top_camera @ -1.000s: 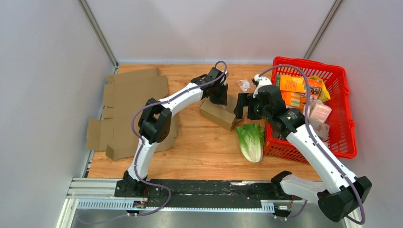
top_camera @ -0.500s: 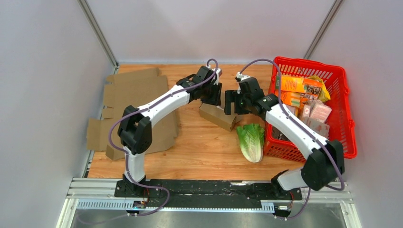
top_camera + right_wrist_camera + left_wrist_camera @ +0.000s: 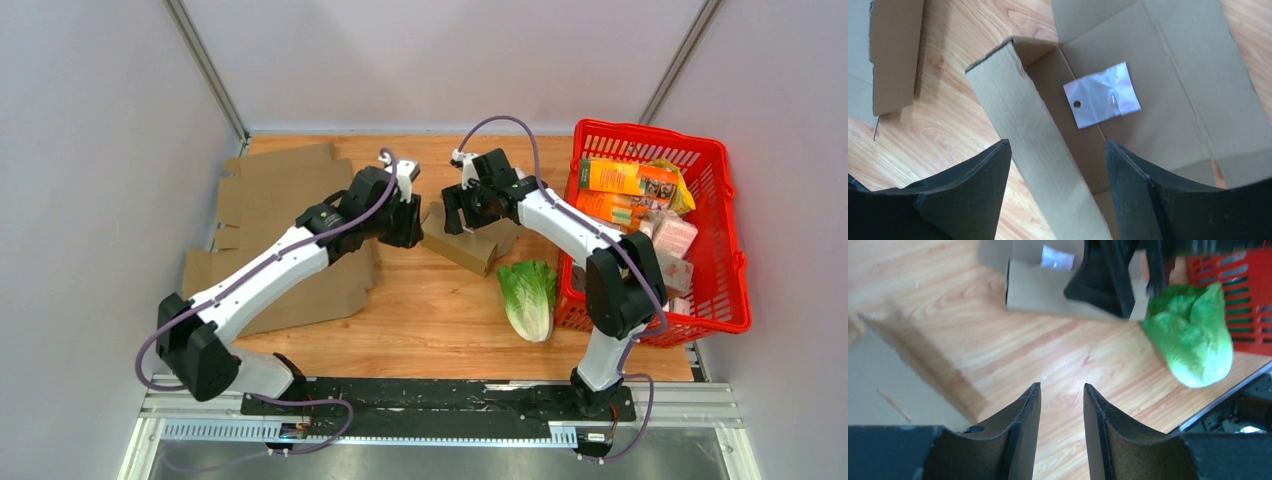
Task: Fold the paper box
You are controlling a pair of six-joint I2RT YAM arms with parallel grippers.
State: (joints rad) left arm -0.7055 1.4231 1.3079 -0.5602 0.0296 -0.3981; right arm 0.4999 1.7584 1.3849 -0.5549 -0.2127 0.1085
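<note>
The brown paper box (image 3: 462, 247) lies partly folded on the wooden table, its long side wall (image 3: 1033, 135) standing upright. A small clear plastic bag (image 3: 1102, 95) lies on its inner floor. My right gripper (image 3: 464, 216) hangs over the box, open, its jaws astride that upright wall (image 3: 1057, 146) without closing on it. My left gripper (image 3: 407, 222) is open and empty just left of the box, high over bare wood (image 3: 1060, 390). The left wrist view shows the box (image 3: 1043, 287) ahead, with the right gripper's black body over it.
Flat cardboard sheets (image 3: 280, 230) lie on the left of the table, and also show in the right wrist view (image 3: 893, 50). A green lettuce (image 3: 530, 295) lies in front of the box, next to a red basket (image 3: 735, 250) filled with groceries.
My left gripper has drawn back leftward off the box. My right gripper has moved left from near the basket to over the box's upright wall.
</note>
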